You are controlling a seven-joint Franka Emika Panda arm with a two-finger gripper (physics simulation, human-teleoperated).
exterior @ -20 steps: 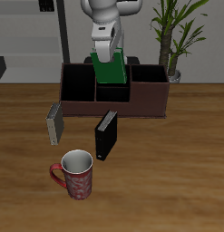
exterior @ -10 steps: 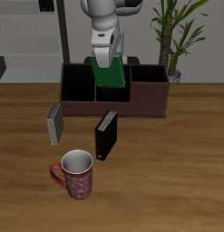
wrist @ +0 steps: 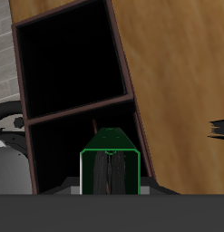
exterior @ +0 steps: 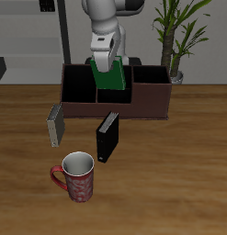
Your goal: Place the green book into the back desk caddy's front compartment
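My gripper (exterior: 107,59) is shut on the green book (exterior: 109,75) and holds it tilted above the dark reddish-brown desk caddy (exterior: 150,103) at the table's back. The book hangs over the caddy's split middle column and leaves the front compartment's opening in view. In the wrist view the book's green edge (wrist: 111,148) sits close below the camera, over black-lined cells (wrist: 73,68) of the caddy. I cannot tell from that view which cell lies directly under the book.
A black book (exterior: 107,136) stands just in front of the caddy. A grey book (exterior: 55,124) stands beside it. A red patterned mug (exterior: 76,175) is nearer the table's front edge. A potted plant (exterior: 179,37) stands behind the caddy.
The green book has shifted slightly over the caddy's middle column and now sits a little lower. Nothing else has moved.
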